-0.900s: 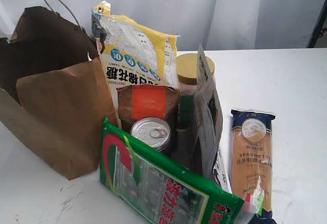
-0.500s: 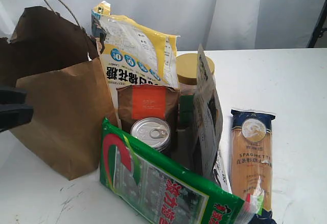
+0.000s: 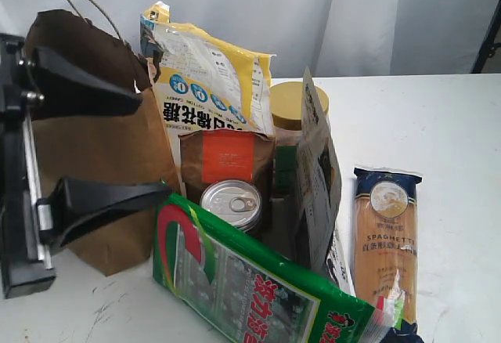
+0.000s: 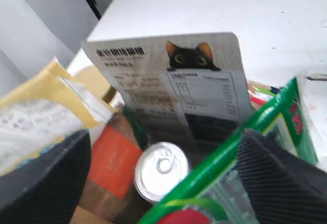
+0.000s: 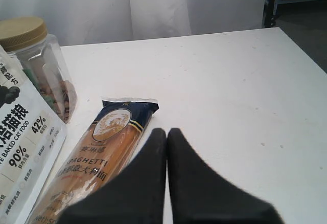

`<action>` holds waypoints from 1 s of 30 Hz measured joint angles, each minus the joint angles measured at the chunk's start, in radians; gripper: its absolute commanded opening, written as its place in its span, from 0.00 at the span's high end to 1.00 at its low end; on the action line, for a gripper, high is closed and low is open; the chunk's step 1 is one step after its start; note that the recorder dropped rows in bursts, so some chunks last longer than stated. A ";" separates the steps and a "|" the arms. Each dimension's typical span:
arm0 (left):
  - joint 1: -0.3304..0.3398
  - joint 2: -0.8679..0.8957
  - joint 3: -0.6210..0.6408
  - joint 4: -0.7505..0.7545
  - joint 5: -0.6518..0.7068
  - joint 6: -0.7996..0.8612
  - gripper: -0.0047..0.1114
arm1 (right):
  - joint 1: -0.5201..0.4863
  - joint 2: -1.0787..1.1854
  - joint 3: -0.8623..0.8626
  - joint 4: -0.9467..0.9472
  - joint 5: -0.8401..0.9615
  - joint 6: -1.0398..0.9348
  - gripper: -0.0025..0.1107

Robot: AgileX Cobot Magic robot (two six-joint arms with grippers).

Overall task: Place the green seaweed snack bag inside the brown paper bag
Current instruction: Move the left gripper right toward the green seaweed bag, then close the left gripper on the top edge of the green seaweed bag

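Exterior view: the left claw (image 3: 160,143) fills the left edge of the frame, its two black fingers (image 3: 86,84) spread wide and gripping nothing. Between them shows the brown paper bag (image 3: 102,147), upright at the left with its torn rim gaping. The lower finger's tip sits just beside the top corner of the green seaweed snack bag (image 3: 250,280); whether they touch, I cannot tell.

That green bag is outside the paper bag, tilted across the lower centre of the frame, in front of a silver can (image 3: 231,202). Behind the can is a dark-brown pouch with an orange label (image 3: 227,155), and above that the yellow-and-white candy bag (image 3: 207,77). To the right stand a yellow-lidded jar (image 3: 290,104) and the white-grey pouch (image 3: 317,171). A spaghetti packet (image 3: 386,241) lies flat on the white bench (image 3: 423,116) at lower right.

Left wrist view: the left claw (image 4: 158,183) is released, and the green seaweed snack bag (image 4: 219,168) and silver can (image 4: 161,170) show between its fingers.

Right wrist view: the right claw (image 5: 166,134) is clenched on nothing, over the bench just beside the spaghetti packet (image 5: 97,157).
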 measured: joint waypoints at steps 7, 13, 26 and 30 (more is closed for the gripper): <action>-0.141 0.174 -0.019 0.100 -0.004 0.009 0.32 | 0.000 0.000 0.000 0.000 0.000 0.000 0.98; -0.141 0.300 -0.077 0.139 0.070 -0.004 0.32 | 0.000 0.000 0.000 0.000 0.000 0.000 0.98; -0.142 0.506 -0.398 0.441 0.413 -0.151 0.32 | 0.000 0.000 0.000 0.000 0.000 0.000 0.98; -0.169 0.531 -0.411 0.461 0.429 -0.075 0.32 | 0.000 0.000 0.000 0.000 0.000 0.000 0.98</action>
